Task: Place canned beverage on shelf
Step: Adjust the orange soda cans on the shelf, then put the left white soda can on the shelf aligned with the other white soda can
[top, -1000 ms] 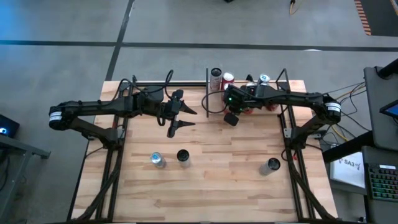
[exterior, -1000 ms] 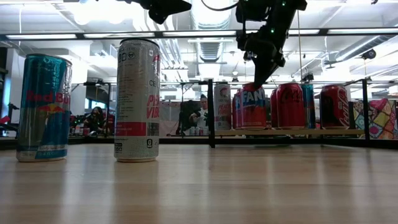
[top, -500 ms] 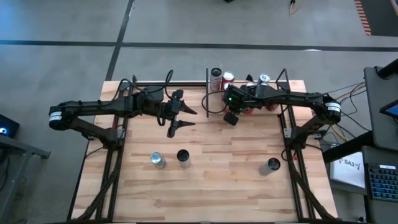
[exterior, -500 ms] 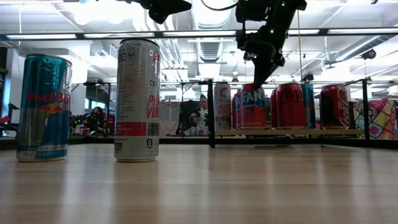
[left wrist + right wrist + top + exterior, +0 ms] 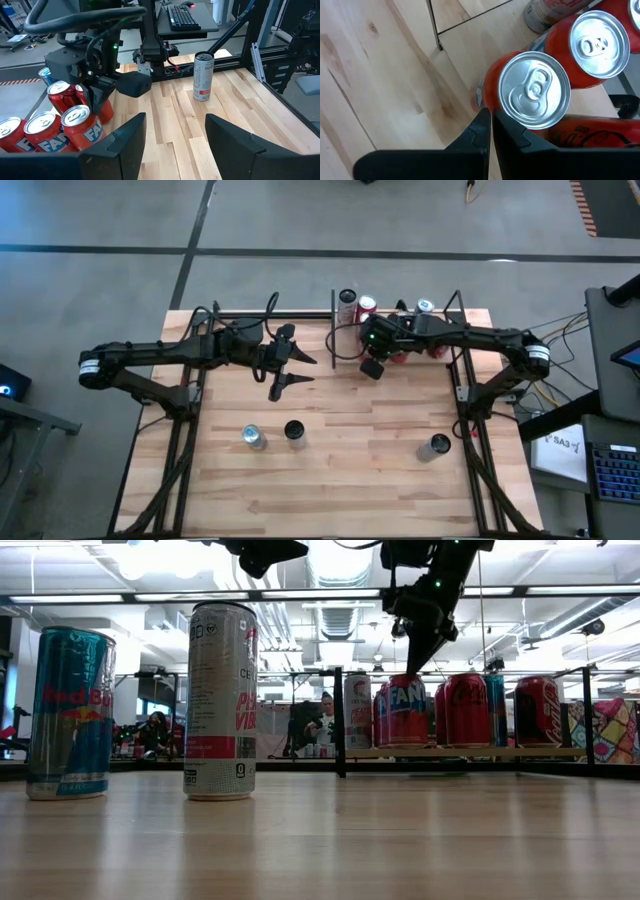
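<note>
right gripper (image 5: 490, 122) clenched, empty, above shelf (image 5: 400, 330) | left gripper (image 5: 290, 370) half-spread, empty | can (image 5: 437, 446) near right gripper: likely light, rigid, slick, dentable; grasp mid-body

Wooden tabletop (image 5: 340, 450) carries three loose cans; shelf (image 5: 470, 753) holds red cans

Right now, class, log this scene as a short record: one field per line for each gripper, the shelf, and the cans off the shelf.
left gripper: open, empty, above the table's middle
right gripper: shut, empty, just above a Fanta can on the shelf
shelf: far right of the table, holding several cans
cans off the shelf: three upright on the table; Red Bull can, white can, third can
</note>
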Robot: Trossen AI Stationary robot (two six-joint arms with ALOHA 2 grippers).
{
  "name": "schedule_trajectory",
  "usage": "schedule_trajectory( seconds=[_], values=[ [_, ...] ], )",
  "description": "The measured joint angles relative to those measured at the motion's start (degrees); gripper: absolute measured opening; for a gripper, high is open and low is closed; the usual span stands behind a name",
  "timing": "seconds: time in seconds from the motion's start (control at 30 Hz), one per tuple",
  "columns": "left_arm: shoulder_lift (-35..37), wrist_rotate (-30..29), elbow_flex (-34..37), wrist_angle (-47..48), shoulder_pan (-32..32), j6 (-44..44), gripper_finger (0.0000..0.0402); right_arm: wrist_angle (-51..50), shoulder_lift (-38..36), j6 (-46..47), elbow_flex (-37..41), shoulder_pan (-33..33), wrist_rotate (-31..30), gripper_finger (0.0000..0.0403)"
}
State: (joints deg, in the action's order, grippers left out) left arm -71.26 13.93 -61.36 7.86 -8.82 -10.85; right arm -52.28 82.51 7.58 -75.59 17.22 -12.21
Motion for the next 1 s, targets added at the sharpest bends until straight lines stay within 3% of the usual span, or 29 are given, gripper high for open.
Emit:
schedule_trajectory(
  seconds=[0.43, 1.0],
  values=[
    [0.00, 0.00, 0.00, -0.05, 0.00, 0.01, 0.0190, -1.56, -2.13, 0.31, -1.62, -0.81, 0.21, 0.0009],
    [0.00, 0.02, 0.00, -1.47, 0.00, 1.75, 0.0190, 3.42, -9.30, 1.02, 0.73, -9.06, -2.63, 0.0009]
  ],
)
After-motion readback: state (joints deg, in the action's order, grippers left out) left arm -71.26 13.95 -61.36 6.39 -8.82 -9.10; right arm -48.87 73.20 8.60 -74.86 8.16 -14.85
